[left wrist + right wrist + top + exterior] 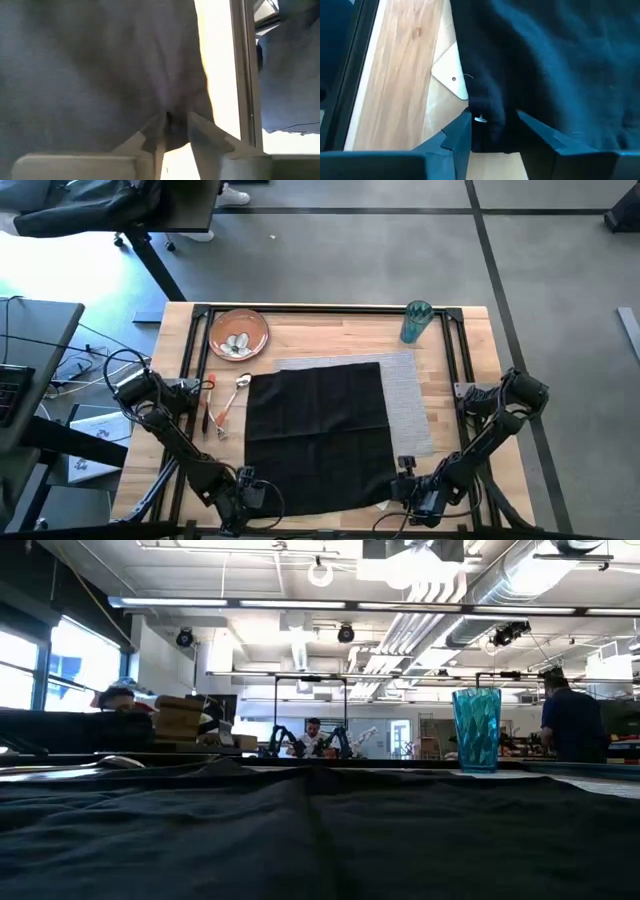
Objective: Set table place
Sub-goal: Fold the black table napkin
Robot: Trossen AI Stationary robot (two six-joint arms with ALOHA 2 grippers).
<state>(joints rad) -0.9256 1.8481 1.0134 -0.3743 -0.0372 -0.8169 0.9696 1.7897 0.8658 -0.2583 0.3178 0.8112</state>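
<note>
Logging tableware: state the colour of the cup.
Translucent teal cup, clearest in the low view.

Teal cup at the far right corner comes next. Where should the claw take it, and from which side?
Grip the teal cup around its mid-wall, coming in level from the table's near side with the right claw, now at the black napkin's near edge. The cup stands upright close to the rail, so the far side looks cramped, and its faceted walls probably suit a side pinch.

no text, label, brand, number or sign can be read in any view.
</note>
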